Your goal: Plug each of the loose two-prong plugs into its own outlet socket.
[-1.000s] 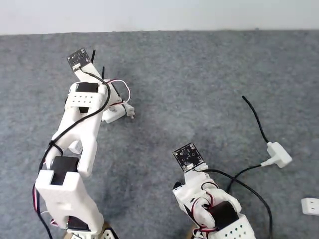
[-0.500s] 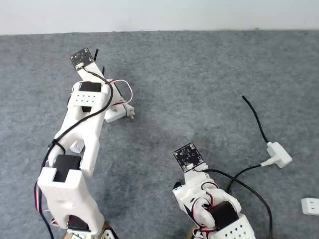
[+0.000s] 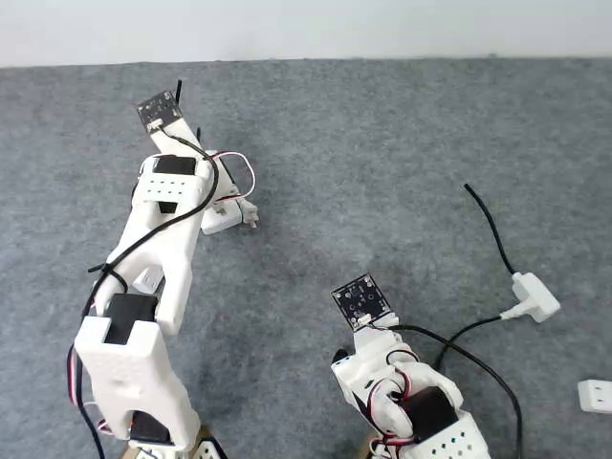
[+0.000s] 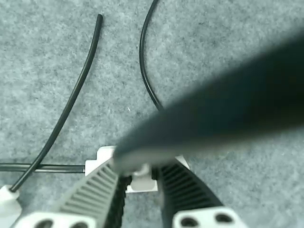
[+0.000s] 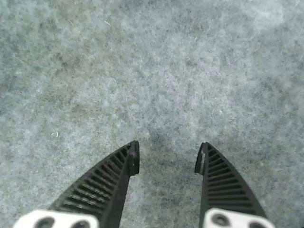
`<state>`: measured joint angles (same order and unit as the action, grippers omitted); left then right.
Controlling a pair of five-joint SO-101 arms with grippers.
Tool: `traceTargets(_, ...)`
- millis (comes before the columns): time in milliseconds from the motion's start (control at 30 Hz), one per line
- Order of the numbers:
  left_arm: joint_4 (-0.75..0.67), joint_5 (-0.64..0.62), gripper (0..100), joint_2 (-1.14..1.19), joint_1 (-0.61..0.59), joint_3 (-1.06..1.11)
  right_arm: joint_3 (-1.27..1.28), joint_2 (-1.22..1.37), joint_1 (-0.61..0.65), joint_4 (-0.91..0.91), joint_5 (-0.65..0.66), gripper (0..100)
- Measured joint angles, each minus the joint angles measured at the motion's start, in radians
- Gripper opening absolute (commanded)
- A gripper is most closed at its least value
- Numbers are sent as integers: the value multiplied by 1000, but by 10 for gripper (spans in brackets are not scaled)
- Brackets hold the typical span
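Tool of left arm (image 4: 139, 175) clenched on white plug (image 3: 224, 219), right tool (image 5: 167, 159) released over carpet (image 5: 166, 71), outlet socket (image 3: 595, 394) well apart.

Left arm (image 3: 163, 258) is sitting at the left of the table (image 3: 382, 143), stretching toward the far edge. Right arm (image 3: 402, 402) is sitting at the near edge, centre-right. First plug (image 3: 229, 216) is sitting just right of the left arm's wrist, clamped in the left gripper (image 4: 140, 173), prongs pointing right. Second plug (image 3: 535, 296) is lying well right of the right arm, with a cable (image 3: 490, 225) running from it toward the far side. Socket block (image 3: 595, 395) is sitting at the right edge, nearer than the second plug and apart from it. Right gripper (image 5: 167, 159) is hanging over bare table, fingers apart.
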<state>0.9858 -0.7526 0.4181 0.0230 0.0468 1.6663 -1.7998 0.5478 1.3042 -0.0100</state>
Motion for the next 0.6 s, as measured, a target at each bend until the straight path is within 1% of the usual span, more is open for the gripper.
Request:
traceTargets(400, 0, 161, 10, 0, 3, -2, 0, 0, 0, 0, 0, 199)
traceTargets(467, 2, 218, 10, 0, 5, -2, 0, 0, 0, 0, 0, 199)
traceTargets(600, 5, 391, 10, 0, 8, -2, 0, 0, 0, 0, 0, 199)
